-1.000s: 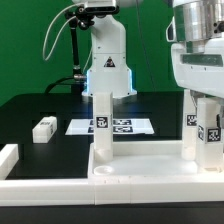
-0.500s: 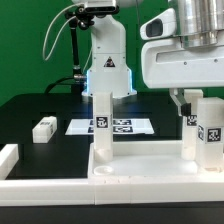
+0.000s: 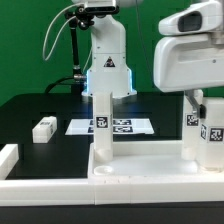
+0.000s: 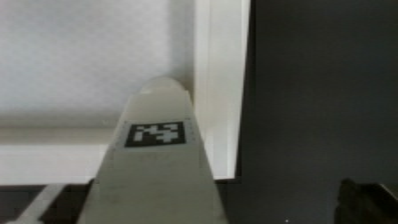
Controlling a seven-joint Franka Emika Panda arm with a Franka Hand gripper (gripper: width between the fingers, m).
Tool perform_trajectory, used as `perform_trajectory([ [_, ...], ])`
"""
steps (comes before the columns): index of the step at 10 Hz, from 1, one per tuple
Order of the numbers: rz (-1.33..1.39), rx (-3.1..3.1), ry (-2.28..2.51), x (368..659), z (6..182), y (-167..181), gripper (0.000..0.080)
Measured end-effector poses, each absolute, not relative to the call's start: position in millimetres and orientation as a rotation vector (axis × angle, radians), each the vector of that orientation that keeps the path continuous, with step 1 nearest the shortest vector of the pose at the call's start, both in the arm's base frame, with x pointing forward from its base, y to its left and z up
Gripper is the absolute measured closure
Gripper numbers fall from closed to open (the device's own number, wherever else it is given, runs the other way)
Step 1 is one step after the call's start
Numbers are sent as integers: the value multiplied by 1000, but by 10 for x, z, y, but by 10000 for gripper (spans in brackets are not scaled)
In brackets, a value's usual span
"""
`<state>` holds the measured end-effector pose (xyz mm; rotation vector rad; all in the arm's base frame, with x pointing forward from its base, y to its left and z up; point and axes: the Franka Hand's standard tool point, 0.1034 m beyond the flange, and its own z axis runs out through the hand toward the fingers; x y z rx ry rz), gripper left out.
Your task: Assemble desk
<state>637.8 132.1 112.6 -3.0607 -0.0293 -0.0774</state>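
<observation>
The white desk top (image 3: 140, 172) lies at the front of the black table, rim up. Three white legs stand upright on it: one at the exterior view's left (image 3: 101, 125) and two close together at the right (image 3: 190, 125) (image 3: 211, 135). A fourth leg (image 3: 44, 128) lies loose on the table. My gripper (image 3: 200, 98) hangs open around the upper part of the front right-hand leg, holding nothing. In the wrist view a tagged leg (image 4: 157, 150) stands between my gripper's (image 4: 205, 205) spread dark fingers (image 4: 365, 200), on the desk top (image 4: 89, 60), with gaps on both sides.
The marker board (image 3: 120, 126) lies flat behind the desk top. The arm's white base (image 3: 108, 60) stands at the back. A white border rail (image 3: 8, 158) sits at the exterior view's front left.
My gripper is still at the upper part of the front right-hand leg and has shifted toward the exterior view's right. The legs stay standing where they were.
</observation>
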Motion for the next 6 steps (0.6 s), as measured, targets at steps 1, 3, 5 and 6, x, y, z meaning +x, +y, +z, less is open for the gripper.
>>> perform_trajectory([
  [1, -75, -3062, 6, 6377, 1122, 1309, 150],
  [3, -70, -3059, 166, 6381, 1122, 1279, 397],
  [5, -58, -3041, 423, 6376, 1109, 1217, 490],
  [6, -56, -3021, 540, 6380, 1108, 1200, 491],
])
